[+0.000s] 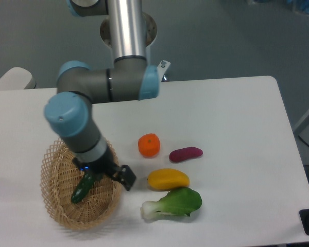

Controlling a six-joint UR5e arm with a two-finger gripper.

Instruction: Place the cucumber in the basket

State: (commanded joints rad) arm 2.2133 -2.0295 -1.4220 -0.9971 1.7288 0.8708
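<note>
The arm dropped from the top of frame, elbowed left, and its wrist hung over the basket (54,211) at the worktop's (237,113) seven o'clock corner. The claw (92,177) was open and clear of the cucumber (82,189), which pointed toward seven o'clock inside the basket; whether its tip touched the weave, I couldn't tell. At the basket's three o'clock sat an orange fruit (149,145), yellow vegetable (168,179), bok choy (173,204) and purple vegetable (186,154). Beyond them ran bare worktop to the right edge.
</note>
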